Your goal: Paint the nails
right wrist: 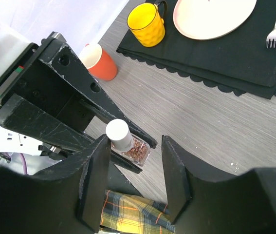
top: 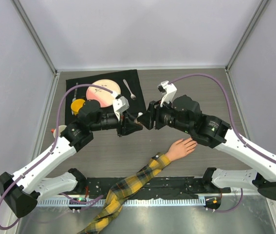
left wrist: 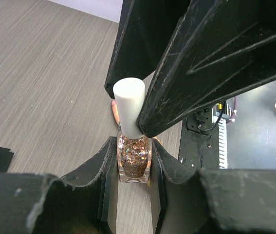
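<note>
nails (top: 194, 142) well apart from jaws, bottle (left wrist: 134, 163) clamped

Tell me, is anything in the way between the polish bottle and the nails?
Nothing lies on the table between the bottle and the hand. But the white cap is on the bottle, and the right arm hangs just by the fingertips.
</note>
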